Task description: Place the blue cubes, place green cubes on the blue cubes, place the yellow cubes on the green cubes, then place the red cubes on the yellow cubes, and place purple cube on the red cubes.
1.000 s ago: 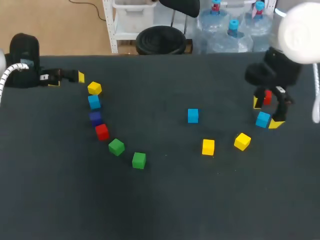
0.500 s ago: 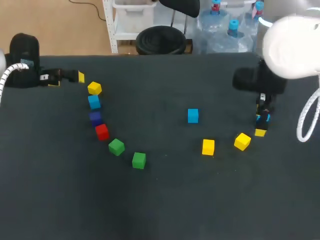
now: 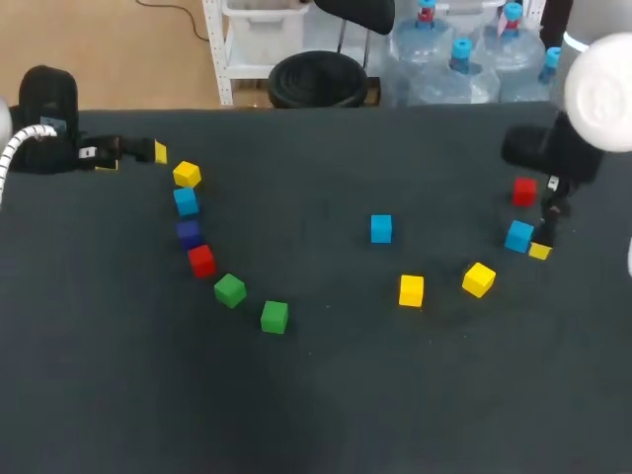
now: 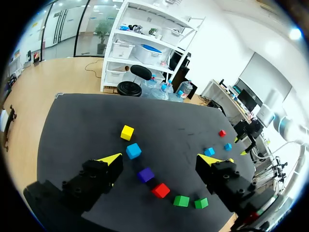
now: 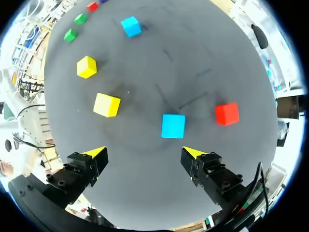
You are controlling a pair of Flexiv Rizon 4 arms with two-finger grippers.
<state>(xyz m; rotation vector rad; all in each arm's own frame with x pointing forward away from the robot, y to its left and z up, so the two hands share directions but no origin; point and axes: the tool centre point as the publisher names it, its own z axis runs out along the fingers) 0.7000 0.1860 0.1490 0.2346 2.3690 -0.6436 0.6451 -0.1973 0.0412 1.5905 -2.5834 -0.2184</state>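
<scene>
The right gripper [image 5: 145, 153] hangs wide and empty just beside a blue cube [image 5: 173, 126], the left gripper [image 4: 160, 159] gaping empty too.

In the head view you get little of the right arm's gripper [image 3: 544, 229]. Its black body covers the fingers, and only one yellow tip shows, just beside the small blue cube [image 3: 519, 236]. The right arm's white housing [image 3: 600, 77] is cut off at the edge, and so is the left arm [image 3: 44, 123]. In the left wrist view, the small red cube [image 4: 221, 133] far across the tabletop [image 4: 87, 121] is a mere speck. A yellow sliver [image 4: 230, 160] beside the left gripper [image 4: 161, 159] could be cube or tip; you cannot tell. In the right wrist view, the top edge clips the dark purple cube [image 5: 103, 1].
</scene>
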